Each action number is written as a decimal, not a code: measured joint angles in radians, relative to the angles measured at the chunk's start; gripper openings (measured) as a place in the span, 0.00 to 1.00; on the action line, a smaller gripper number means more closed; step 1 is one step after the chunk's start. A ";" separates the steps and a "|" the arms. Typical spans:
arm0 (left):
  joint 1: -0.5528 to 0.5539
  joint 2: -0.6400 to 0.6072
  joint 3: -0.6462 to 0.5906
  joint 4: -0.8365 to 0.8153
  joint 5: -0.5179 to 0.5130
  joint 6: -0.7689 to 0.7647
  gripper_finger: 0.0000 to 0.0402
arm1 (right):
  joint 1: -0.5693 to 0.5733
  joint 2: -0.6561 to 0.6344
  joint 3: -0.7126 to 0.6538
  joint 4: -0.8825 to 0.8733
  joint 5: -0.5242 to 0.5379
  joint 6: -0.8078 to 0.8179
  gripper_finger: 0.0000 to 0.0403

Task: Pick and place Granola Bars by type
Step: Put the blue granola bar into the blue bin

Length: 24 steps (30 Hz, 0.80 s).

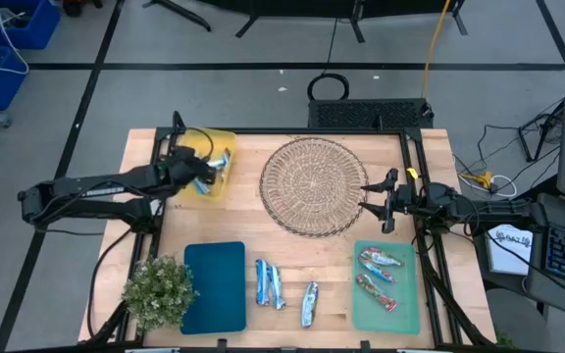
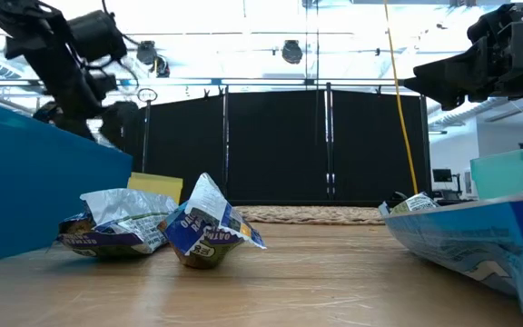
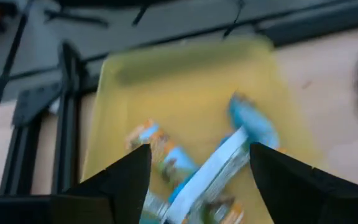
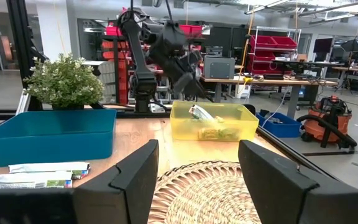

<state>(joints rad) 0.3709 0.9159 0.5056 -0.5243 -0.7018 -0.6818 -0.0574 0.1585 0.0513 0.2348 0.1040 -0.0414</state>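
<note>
1. Foil-wrapped Granola Bars [image 1: 309,303] lie loose on the near table edge, long axes near-to-far.
2. Right gripper [image 1: 388,208], fingers spread and empty, hovers just right of the wicker basket [image 1: 314,185], nearer them.
3. Left gripper [image 1: 196,172], spread, hangs over bars in the far yellow tray [image 1: 219,140].

We see the wicker basket [image 1: 313,185] mid-table, a tray [image 1: 226,137] holding bars [image 1: 216,169] far left, three loose bars [image 1: 269,283] near, between two trays.
</note>
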 joint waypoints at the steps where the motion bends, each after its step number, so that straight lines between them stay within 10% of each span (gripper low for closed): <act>1: -0.004 -0.022 0.000 0.023 -0.001 0.027 0.70 | 0.000 0.000 0.000 0.000 0.000 0.000 0.53; 5: -0.051 -0.113 -0.035 0.227 0.130 0.266 0.72 | 0.000 0.000 0.000 -0.001 0.000 0.000 0.53; 12: -0.125 -0.282 -0.261 0.786 0.797 0.636 0.71 | 0.000 0.000 0.000 0.000 0.000 0.000 0.53; 24: -0.126 -0.501 -0.496 0.920 0.888 0.548 0.72 | 0.000 0.000 0.000 0.000 0.000 0.000 0.53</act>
<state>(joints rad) 0.2452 0.4144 0.0097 0.3956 0.1858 -0.1337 -0.0574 0.1585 0.0513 0.2345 0.1040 -0.0414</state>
